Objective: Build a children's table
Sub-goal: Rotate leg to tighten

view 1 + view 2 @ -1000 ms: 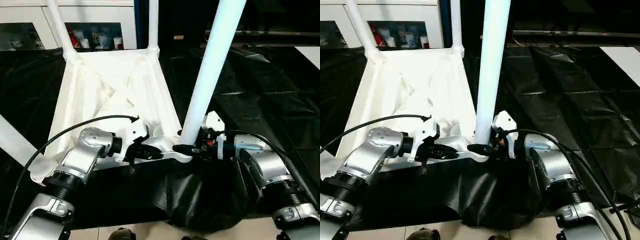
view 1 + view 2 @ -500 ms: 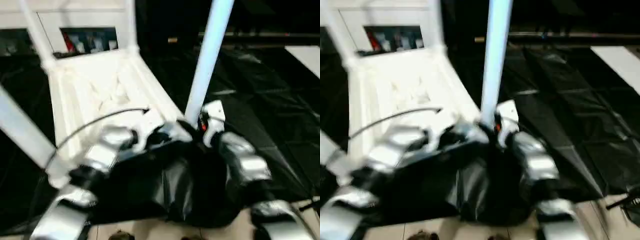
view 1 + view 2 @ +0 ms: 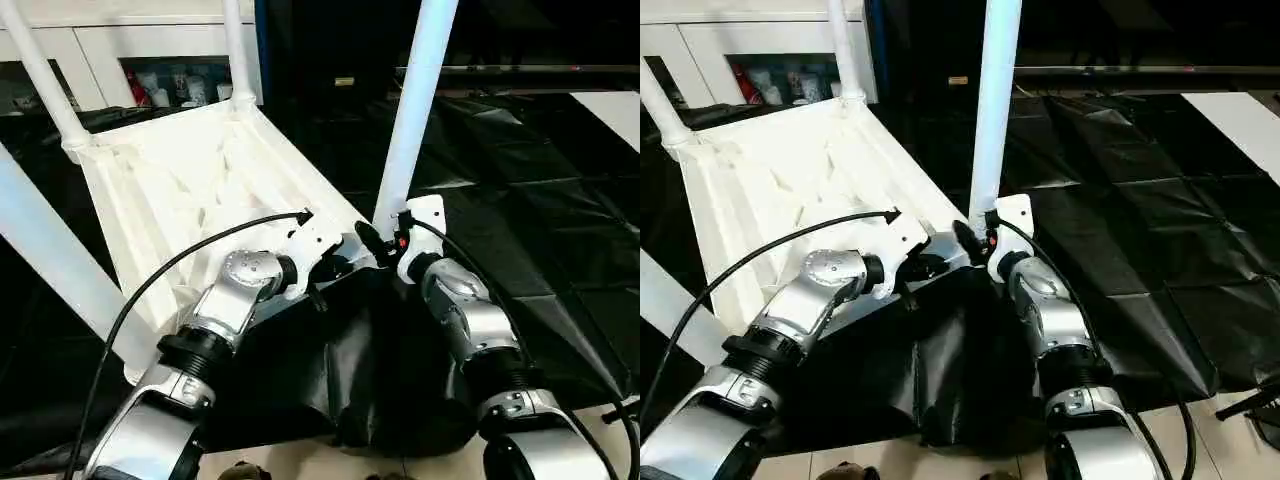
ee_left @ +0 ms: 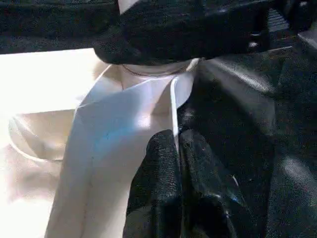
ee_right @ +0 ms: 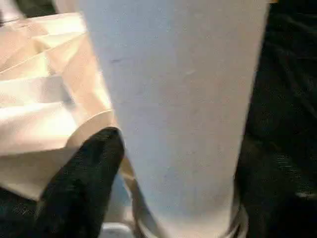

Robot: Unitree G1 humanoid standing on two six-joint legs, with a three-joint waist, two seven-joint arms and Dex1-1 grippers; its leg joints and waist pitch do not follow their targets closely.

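The children's table lies upside down, its white ribbed top (image 3: 190, 170) on the black drape, with a leg standing in each corner socket. My left gripper (image 3: 338, 268) is shut on the thin rim of the top beside the near right corner, and its fingers (image 4: 158, 163) pinch that edge. My right gripper (image 3: 370, 240) is closed around the base of the near right leg (image 3: 415, 100), just above the socket. One black finger (image 5: 84, 183) presses against the leg (image 5: 178, 99); the other finger is hidden behind it.
Black drape (image 3: 520, 200) covers the work surface and bunches up (image 3: 380, 370) in front of me. White cabinets with small items on a shelf (image 3: 170, 80) stand at the back left. A white surface (image 3: 615, 105) sits at the far right. The near left leg (image 3: 50, 260) slants across the left edge.
The table top has turned, its far end swinging left, with both grippers still holding the near right corner. My right forearm now reaches forward instead of in from the right. The view has shifted too.
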